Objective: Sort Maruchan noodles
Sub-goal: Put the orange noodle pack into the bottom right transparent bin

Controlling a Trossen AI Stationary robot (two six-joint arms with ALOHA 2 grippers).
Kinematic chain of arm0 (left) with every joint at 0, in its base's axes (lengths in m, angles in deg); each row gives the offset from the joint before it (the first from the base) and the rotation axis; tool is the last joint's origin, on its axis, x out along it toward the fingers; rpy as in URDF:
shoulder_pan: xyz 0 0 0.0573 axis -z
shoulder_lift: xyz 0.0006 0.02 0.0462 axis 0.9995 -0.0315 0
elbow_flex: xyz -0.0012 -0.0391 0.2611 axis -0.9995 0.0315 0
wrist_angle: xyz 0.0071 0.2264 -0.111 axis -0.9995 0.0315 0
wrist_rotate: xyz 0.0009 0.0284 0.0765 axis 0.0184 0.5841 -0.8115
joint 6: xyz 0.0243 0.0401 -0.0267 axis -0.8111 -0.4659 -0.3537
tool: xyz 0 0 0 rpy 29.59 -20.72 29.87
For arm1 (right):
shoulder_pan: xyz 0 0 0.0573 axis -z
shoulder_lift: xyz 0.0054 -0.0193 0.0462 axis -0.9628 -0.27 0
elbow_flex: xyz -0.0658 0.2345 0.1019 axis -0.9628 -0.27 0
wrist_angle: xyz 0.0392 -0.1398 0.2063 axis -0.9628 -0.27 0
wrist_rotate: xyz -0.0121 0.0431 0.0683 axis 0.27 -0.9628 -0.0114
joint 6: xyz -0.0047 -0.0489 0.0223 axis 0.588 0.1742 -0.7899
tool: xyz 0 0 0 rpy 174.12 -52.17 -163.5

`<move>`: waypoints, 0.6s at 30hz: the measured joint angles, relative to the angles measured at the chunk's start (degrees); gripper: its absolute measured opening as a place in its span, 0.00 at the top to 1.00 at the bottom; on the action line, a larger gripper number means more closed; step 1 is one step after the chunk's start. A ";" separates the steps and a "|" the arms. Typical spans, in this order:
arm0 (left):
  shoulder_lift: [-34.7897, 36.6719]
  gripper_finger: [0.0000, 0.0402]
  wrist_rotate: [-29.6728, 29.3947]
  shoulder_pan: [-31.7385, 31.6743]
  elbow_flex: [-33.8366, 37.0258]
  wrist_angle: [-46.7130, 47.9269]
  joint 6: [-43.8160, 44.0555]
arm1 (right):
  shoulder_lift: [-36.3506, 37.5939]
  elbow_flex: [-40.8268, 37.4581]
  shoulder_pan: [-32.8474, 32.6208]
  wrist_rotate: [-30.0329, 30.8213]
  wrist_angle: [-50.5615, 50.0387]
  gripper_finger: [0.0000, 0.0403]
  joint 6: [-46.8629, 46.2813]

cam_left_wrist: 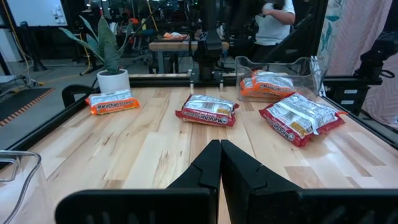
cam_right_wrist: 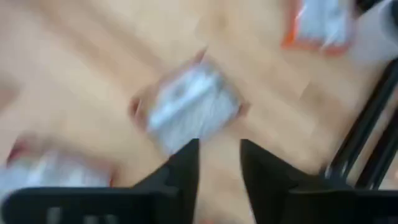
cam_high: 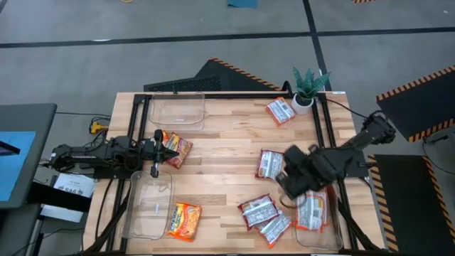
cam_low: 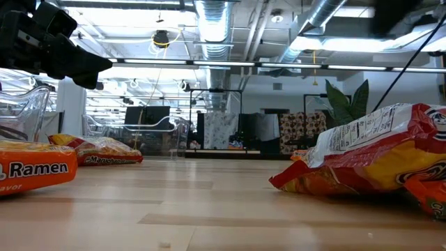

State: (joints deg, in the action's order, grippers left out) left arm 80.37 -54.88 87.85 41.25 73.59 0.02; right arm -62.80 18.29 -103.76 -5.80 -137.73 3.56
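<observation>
Silver-white packets lie flat on the table: one by the plant (cam_high: 279,110), one mid-right (cam_high: 269,163), two near the front (cam_high: 257,211) (cam_high: 274,227). Another silver-white packet (cam_high: 311,210) lies in the near right bin (cam_high: 328,238). An orange packet (cam_high: 185,219) rests at the near left bin (cam_high: 146,206), and a second orange packet (cam_high: 178,149) lies mid-left. My left gripper (cam_left_wrist: 221,152) (cam_high: 160,151) is shut and empty, raised beside that packet. My right gripper (cam_right_wrist: 219,163) is open, hovering above the mid-right silver-white packet.
An empty clear bin (cam_high: 178,110) sits at the far left. A potted plant (cam_high: 307,89) stands at the far right corner. A black frame rail (cam_high: 323,128) runs along the table's sides. Bare wood (cam_high: 220,156) lies between the two arms. A person (cam_left_wrist: 273,18) stands beyond the table.
</observation>
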 joint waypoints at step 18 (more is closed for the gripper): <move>-0.02 1.00 0.00 0.00 0.00 0.01 0.00 | -0.18 -34.23 38.25 14.58 50.77 0.35 11.55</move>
State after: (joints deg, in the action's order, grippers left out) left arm 80.35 -54.88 87.84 41.25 73.60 0.02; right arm -62.98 -15.94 -65.51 8.78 -86.97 15.11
